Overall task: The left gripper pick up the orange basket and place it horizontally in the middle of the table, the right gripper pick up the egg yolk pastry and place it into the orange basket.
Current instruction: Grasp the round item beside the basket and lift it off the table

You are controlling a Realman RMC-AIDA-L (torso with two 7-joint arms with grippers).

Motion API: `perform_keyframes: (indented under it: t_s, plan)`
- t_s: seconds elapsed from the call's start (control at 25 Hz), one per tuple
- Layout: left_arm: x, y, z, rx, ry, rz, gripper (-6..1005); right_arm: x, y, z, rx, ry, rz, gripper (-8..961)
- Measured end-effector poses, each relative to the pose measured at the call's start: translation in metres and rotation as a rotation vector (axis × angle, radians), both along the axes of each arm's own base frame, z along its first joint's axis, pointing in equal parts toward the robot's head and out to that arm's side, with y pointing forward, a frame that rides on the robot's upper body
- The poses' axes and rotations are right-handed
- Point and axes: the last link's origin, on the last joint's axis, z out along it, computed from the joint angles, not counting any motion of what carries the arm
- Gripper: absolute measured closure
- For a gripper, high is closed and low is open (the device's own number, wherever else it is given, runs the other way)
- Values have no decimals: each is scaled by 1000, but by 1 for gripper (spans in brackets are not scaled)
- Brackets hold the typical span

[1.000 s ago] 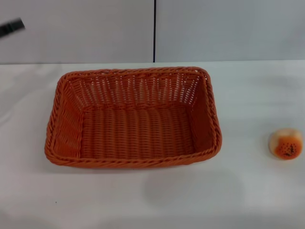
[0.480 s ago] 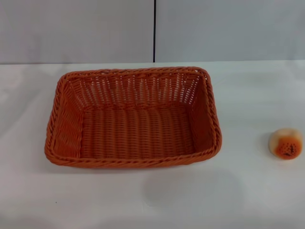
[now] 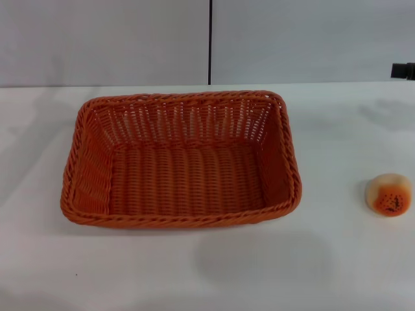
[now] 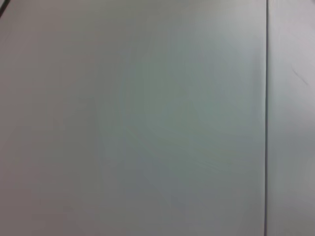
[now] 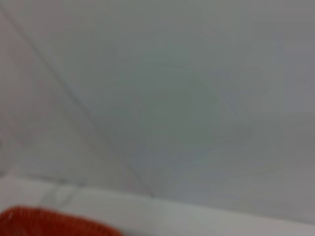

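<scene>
Head view: basket (image 3: 181, 159) mid-counter (image 3: 350, 272), pastry (image 3: 388, 194) right, apart; right gripper (image 3: 403, 70) far right, fingers' state unclear. Round pastry may roll if nudged.

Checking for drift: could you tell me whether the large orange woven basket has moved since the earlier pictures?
No. The orange woven basket sits at the same spot beneath the dark vertical wall seam.

My workspace reads as a bare test bench or lab. A plain white table (image 3: 194, 272) fills the lower frame; grey wall panels (image 3: 104, 39) with one dark vertical seam (image 3: 210, 42) span the top.
</scene>
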Motion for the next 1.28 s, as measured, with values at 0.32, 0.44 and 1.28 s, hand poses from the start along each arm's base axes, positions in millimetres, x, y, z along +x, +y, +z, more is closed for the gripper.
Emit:
perform_keyframes:
  t_s: [0.32, 0.44, 1.28]
  plan:
    - [-1, -5, -13, -28, -23, 0, 290, -33, 8, -8, -193, -141, 56, 316]
    - [1, -4, -17, -34, -15, -4, 291, -38, 9, -17, -264, -219, 64, 289]
    - [6, 2, -24, -46, -10, -12, 292, -34, -13, -64, -658, -669, 42, 188]
